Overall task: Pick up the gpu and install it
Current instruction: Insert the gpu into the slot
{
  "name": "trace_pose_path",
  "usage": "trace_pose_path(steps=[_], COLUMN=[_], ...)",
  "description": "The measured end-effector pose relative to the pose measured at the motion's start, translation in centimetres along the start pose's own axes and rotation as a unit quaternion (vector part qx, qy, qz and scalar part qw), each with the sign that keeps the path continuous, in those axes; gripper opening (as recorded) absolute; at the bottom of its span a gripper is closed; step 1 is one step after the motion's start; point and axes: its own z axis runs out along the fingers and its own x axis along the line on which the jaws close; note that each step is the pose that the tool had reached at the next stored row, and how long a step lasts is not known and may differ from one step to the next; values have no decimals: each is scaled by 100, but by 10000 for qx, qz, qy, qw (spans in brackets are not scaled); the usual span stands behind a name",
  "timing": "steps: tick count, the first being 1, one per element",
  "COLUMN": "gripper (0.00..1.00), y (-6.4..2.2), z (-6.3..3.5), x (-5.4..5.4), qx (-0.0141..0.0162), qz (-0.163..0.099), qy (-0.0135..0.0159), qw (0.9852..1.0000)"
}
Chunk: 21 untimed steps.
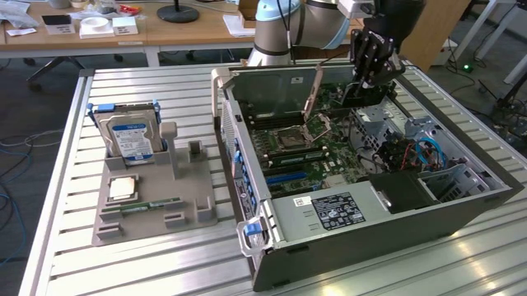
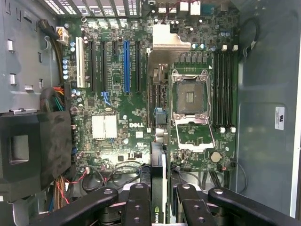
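Exterior view: the arm reaches down at the frame's upper right, pincer point(image 1: 368, 83) partly closed on the gpu point(image 1: 362, 98) — just above the open computer case point(image 1: 371, 240). Wrist view: the gpu sits edge-on between the fingers over the motherboard point(image 2: 117, 141) — the blue slot point(image 2: 126, 66) is uncovered.

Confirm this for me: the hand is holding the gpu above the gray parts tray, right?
No. The hand is holding the gpu above the open computer case, not the gray parts tray, as the exterior view shows.
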Motion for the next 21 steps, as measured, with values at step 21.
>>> trace_pose_path(steps=[21], gripper=[26], y=[115], z=[76], x=[7], qx=[0], qz=[1], qy=[-1], qw=[10000])
